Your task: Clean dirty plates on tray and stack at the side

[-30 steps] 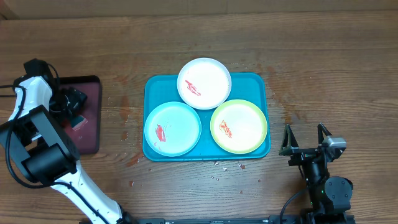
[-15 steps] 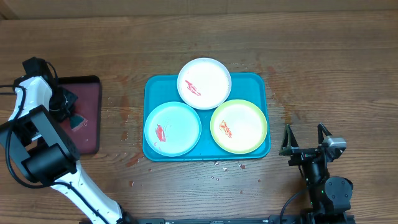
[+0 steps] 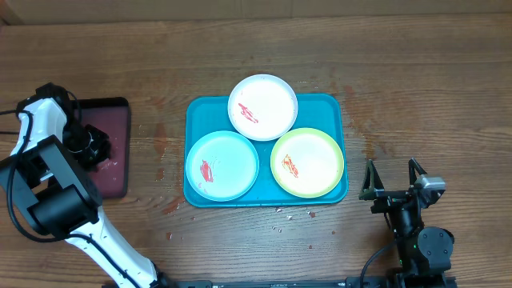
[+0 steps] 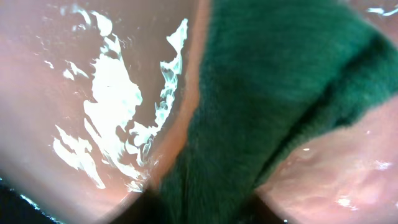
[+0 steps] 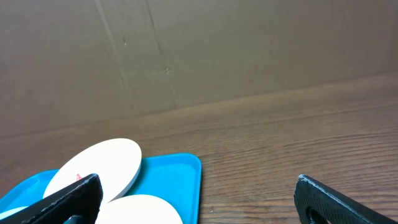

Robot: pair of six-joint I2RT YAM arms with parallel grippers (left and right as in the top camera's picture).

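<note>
Left gripper (image 3: 90,145) has shifted onto the green sponge (image 4: 273,93), grip hidden; right gripper (image 3: 390,170) hangs open. A white plate (image 3: 268,102), blue plate (image 3: 228,160) and yellow plate (image 3: 314,158), all red-smeared, sit on the tray (image 3: 200,117).

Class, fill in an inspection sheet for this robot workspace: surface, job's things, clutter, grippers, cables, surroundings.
Surface: wooden table, reddish stains, pale crumbs.
Job's things: teal tray holds white plate, blue plate, yellow plate, each smeared.
Clutter: wet maroon tray with green cloth.
Grippers: left gripper over maroon tray, jaws unclear; right gripper open, empty.
Cables: black cable beside left arm.
Surroundings: cardboard wall.
</note>
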